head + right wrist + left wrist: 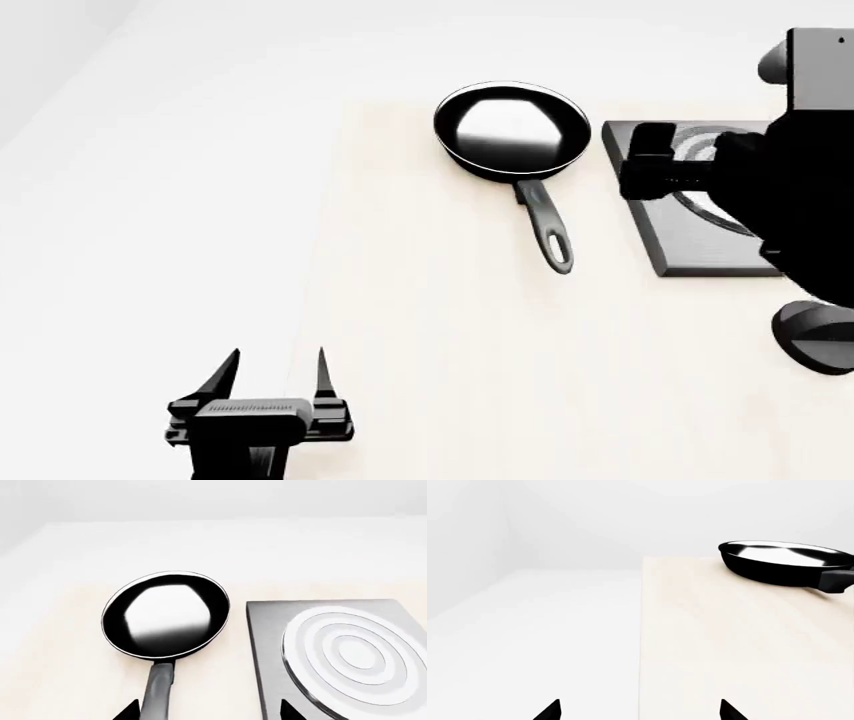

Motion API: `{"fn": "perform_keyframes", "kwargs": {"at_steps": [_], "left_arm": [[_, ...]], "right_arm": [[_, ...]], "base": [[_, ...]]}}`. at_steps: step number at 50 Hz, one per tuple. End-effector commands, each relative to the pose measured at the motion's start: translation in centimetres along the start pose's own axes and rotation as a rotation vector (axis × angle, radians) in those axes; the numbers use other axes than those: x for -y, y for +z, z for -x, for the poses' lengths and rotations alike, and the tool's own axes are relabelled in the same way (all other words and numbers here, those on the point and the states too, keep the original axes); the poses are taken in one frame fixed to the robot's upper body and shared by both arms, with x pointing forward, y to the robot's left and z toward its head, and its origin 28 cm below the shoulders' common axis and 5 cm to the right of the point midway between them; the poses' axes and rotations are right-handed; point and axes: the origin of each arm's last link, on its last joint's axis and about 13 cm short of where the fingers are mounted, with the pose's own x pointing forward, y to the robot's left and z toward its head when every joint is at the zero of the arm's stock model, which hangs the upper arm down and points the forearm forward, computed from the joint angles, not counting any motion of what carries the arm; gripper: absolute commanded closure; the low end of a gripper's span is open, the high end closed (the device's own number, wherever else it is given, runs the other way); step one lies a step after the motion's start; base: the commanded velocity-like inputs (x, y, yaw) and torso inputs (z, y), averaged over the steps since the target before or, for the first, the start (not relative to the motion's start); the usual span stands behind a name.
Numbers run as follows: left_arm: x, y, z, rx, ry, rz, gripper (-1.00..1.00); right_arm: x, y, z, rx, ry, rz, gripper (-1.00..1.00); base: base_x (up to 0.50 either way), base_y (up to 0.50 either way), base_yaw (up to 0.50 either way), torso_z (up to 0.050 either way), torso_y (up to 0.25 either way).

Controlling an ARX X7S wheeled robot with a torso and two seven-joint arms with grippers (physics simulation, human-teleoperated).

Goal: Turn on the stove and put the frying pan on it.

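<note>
The frying pan point(514, 130) lies flat on the far part of the table, glossy black with a shiny inside, and its handle point(547, 228) points toward me. It also shows in the left wrist view as the frying pan point(787, 562) and in the right wrist view as the frying pan point(167, 614). To its right sits the stove point(674, 245), a dark grey slab with ring burner point(350, 655), partly hidden by my right arm. My right gripper point(208, 711) hangs open above the gap between handle and stove. My left gripper point(276, 372) stands open and empty at the table's front left edge.
The pale wooden table point(427, 330) ends at a left edge point(642, 630), with white floor beyond. A round dark object point(817, 340) sits at the right edge, in front of the stove and partly cut off. My right arm point(807, 190) covers the stove's right side.
</note>
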Motion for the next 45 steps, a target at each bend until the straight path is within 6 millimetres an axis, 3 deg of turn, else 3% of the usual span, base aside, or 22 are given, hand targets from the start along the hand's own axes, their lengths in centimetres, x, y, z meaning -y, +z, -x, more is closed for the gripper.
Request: {"fn": "perform_keyframes", "kwargs": {"at_steps": [1, 23, 35, 45], "left_arm": [[-0.1, 0.1, 0.0, 0.001, 0.002, 0.003, -1.00], [0.1, 0.0, -0.1, -0.002, -0.004, 0.006, -1.00], [0.0, 0.0, 0.1, -0.001, -0.004, 0.006, -1.00], [0.0, -0.1, 0.0, -0.002, -0.003, 0.005, -1.00]], "right_arm": [[-0.9, 1.7, -3.6, -0.137, 0.050, 0.008, -1.00], [-2.0, 2.7, -9.0, -0.252, 0.070, -0.062, -1.00], [-2.8, 1.1, -10.7, -0.332, 0.037, -0.059, -1.00], [-3.3, -0.1, -11.0, -0.387, 0.049, -0.072, -1.00]], "base": [[0.00, 0.00, 0.00, 0.000, 0.000], [0.00, 0.00, 0.00, 0.000, 0.000], [0.00, 0.00, 0.00, 0.000, 0.000], [0.00, 0.00, 0.00, 0.000, 0.000]]}}
